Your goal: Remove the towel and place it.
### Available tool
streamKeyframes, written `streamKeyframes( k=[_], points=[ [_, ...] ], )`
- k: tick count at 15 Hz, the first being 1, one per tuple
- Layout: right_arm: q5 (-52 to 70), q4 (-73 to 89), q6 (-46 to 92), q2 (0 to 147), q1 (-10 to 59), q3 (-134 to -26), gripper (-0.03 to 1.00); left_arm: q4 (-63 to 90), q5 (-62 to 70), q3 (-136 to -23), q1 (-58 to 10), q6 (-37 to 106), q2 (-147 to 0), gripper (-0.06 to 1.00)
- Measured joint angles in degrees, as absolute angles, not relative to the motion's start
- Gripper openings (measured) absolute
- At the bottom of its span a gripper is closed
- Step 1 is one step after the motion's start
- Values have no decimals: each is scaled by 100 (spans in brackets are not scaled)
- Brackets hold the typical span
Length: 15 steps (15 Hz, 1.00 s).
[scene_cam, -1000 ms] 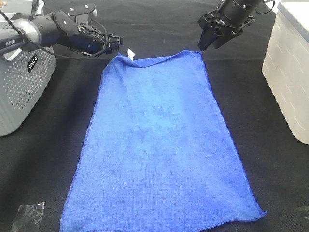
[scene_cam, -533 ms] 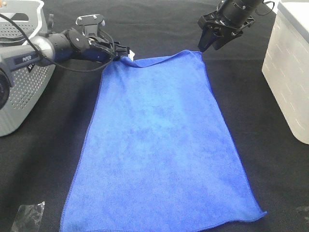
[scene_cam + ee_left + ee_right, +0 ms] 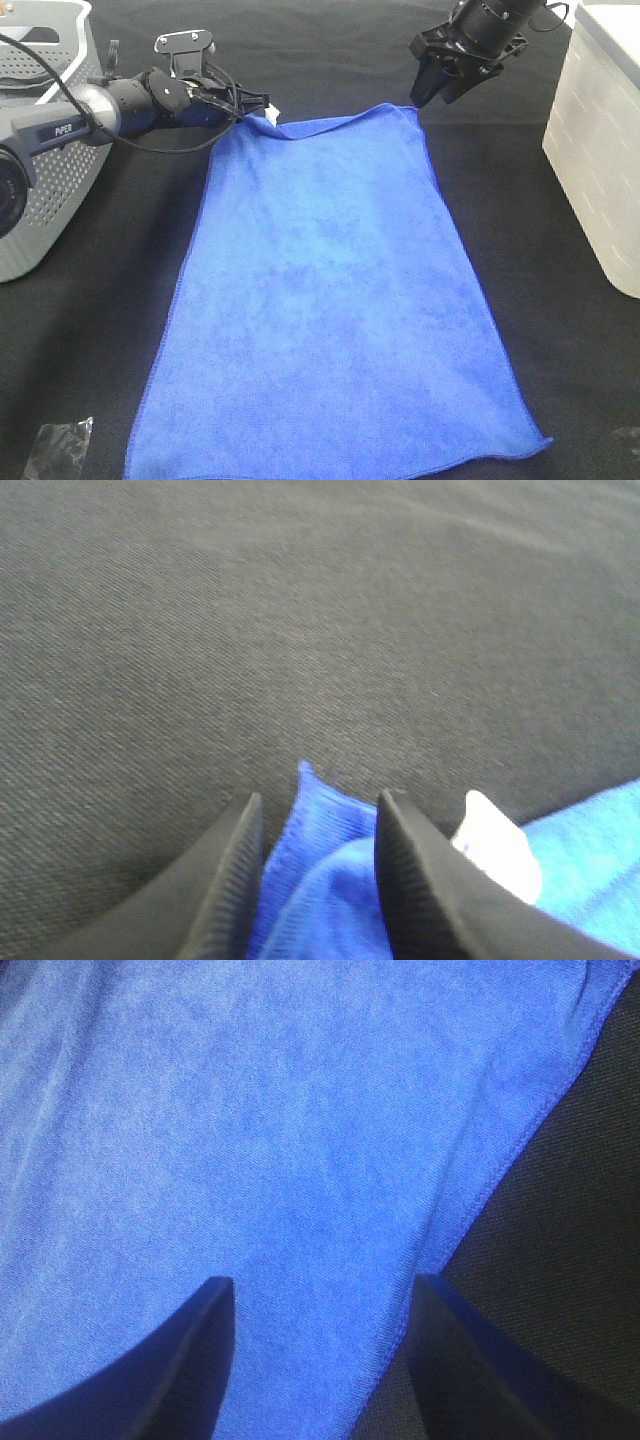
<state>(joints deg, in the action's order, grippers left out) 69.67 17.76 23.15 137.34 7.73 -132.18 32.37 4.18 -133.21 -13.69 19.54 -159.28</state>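
Note:
The royal-blue towel (image 3: 330, 290) lies spread flat on the black table, its white tag (image 3: 270, 112) at the far left corner. My left gripper (image 3: 262, 108) lies low at that corner. In the left wrist view its two dark fingers (image 3: 225, 880) straddle the raised corner of the towel (image 3: 320, 880) with a gap still between them, and the tag (image 3: 497, 845) sits just outside one finger. My right gripper (image 3: 432, 92) hangs above the far right corner. Its jaws (image 3: 322, 1285) stand open over the towel (image 3: 250, 1110) near its stitched edge, holding nothing.
A grey perforated basket (image 3: 40, 190) stands at the left edge. A white ribbed container (image 3: 600, 150) stands at the right. A crumpled piece of clear plastic (image 3: 60, 448) lies at the near left. Black cloth (image 3: 100, 330) covers the table.
My left gripper has slid right onto the tagged corner, and its jaws have narrowed around the cloth. The right arm and the towel's body have not moved.

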Motion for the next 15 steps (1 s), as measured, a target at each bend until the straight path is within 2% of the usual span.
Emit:
streamKeyframes(
  k=[2, 4, 7, 11, 15],
  points=[
    [6967, 1736, 2309, 13734, 773, -13218, 55, 3243, 504, -13321, -1301, 1954, -15928, 39],
    [6967, 1679, 2166, 13734, 773, -13218, 55, 3243, 802, -13321, -1209, 1954, -15877, 50],
    [6967, 1599, 1954, 13717, 773, -13218, 55, 3037, 2114, -13556, -1140, 1954, -15499, 67],
    [6973, 1461, 1713, 13275, 773, -13207, 55, 2447, 4337, -14387, -1140, 1610, -15006, 68],
    [6984, 487, 882, 12702, 773, -13207, 55, 1238, 6704, -15418, -1140, 275, -14708, 68]
  ],
)
